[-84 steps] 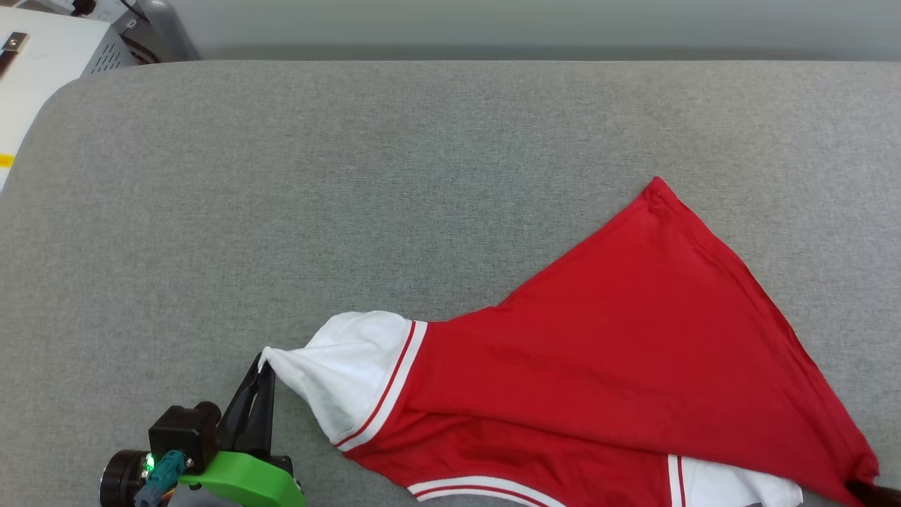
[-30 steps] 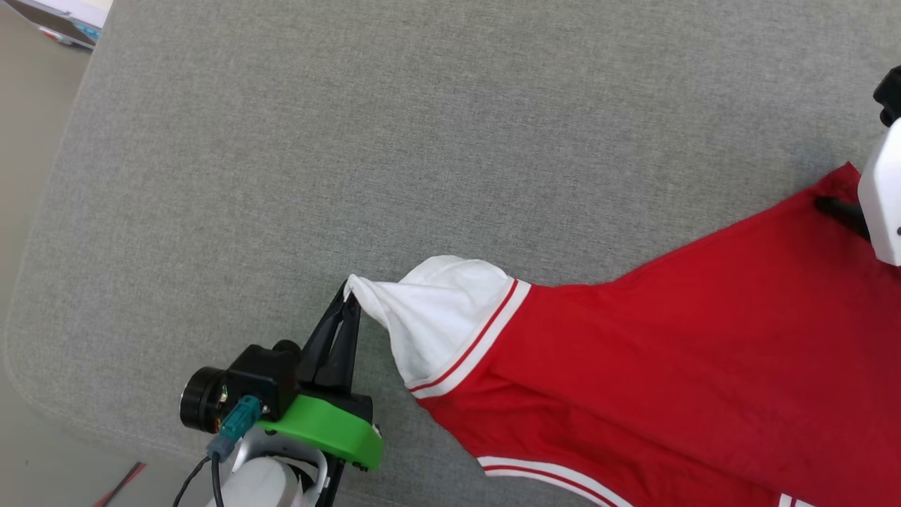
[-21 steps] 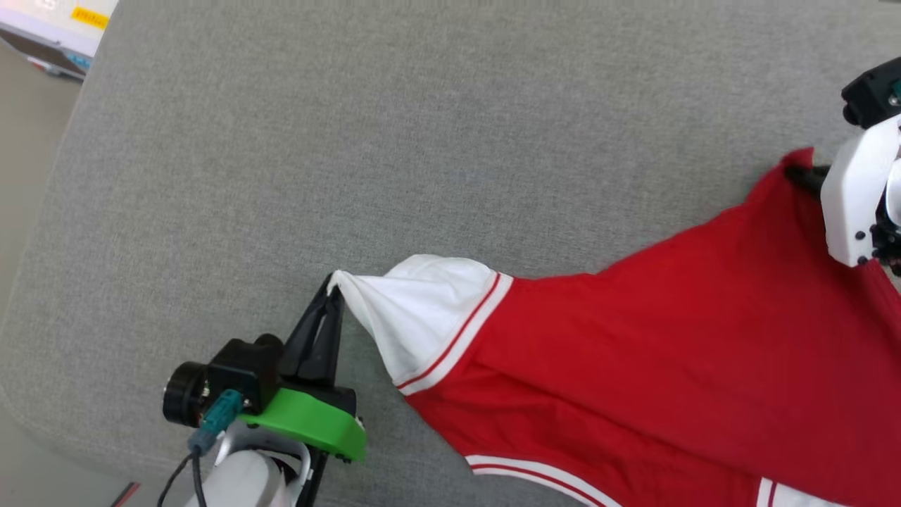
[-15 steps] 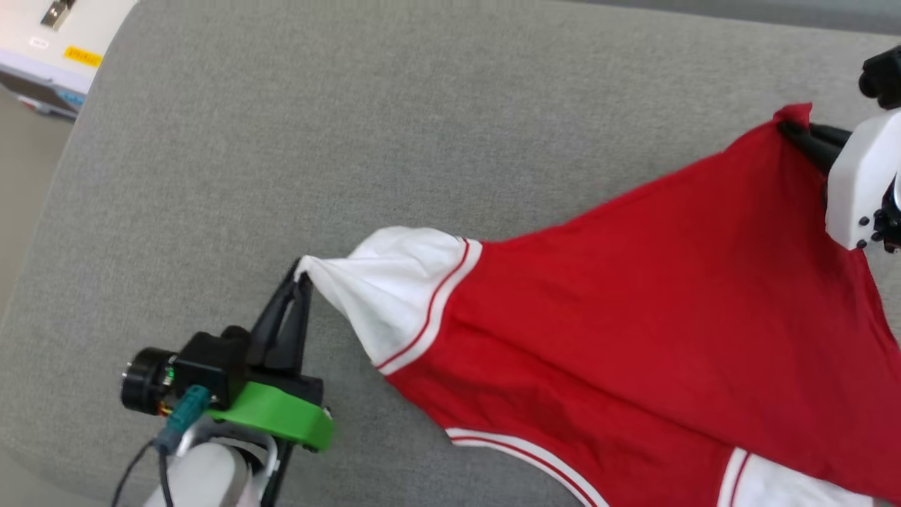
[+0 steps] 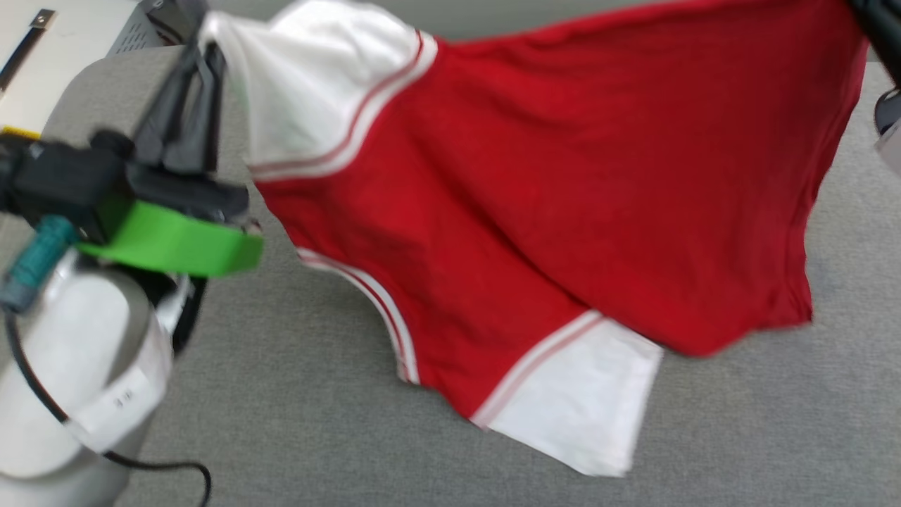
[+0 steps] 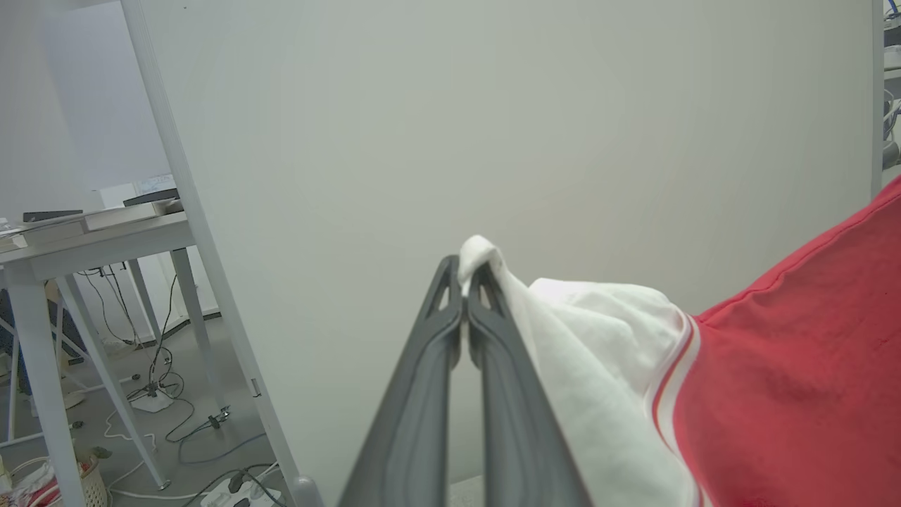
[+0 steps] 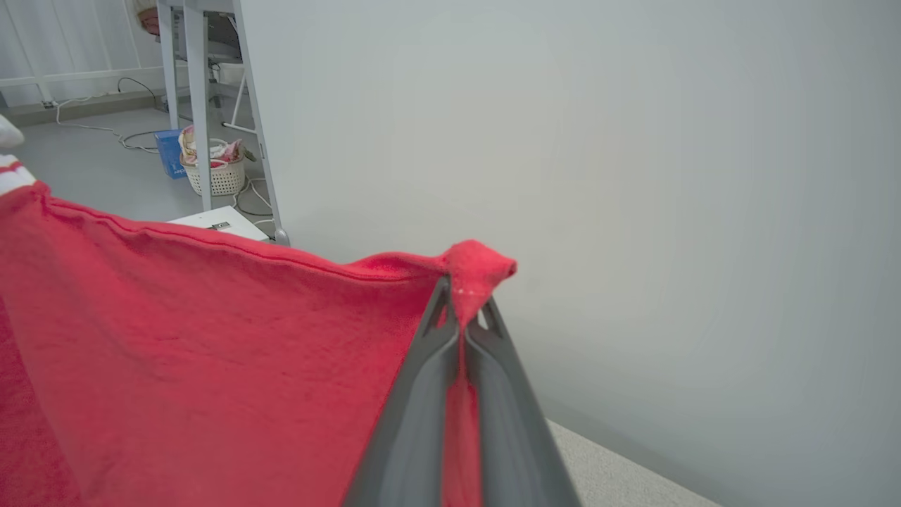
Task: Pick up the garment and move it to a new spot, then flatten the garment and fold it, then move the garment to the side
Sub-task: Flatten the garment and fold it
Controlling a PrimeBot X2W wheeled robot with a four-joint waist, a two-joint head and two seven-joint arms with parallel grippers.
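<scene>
Head view: a red jersey-style T-shirt [image 5: 563,176] hangs spread in the air above a grey padded surface [image 5: 281,436], across the upper middle and right of the frame. It has 2 short sleeves. 1 white sleeve [image 5: 310,77] is at the upper left. The other white sleeve [image 5: 584,401] dangles at the lower middle, and it is unclear whether it touches the surface. A red-and-white striped collar [image 5: 383,317] curves down the shirt's lower left edge. The picture is slightly blurred.

The left gripper [image 5: 210,55] stands at the upper left, its 2 dark fingers pressed together on the tip of the upper sleeve. Below it are a green wrist bracket [image 5: 169,243] and a pale forearm [image 5: 70,366]. A white cabinet [image 5: 42,63] shows in the upper left corner.

Left wrist view: the left gripper [image 6: 464,274] rises from the bottom middle, clamped on a bunched tip of white sleeve. The T-shirt [image 6: 788,394] falls away to the lower right. Behind it is a pale wall panel [image 6: 493,141]. At the left stands a white table [image 6: 91,232], with cables [image 6: 162,380] on the floor.

Right wrist view: the right gripper [image 7: 464,299] is pinched tight on a red corner of the T-shirt [image 7: 211,338], which stretches to the left of the frame. A white basket [image 7: 215,172] stands on the floor at the upper left.
</scene>
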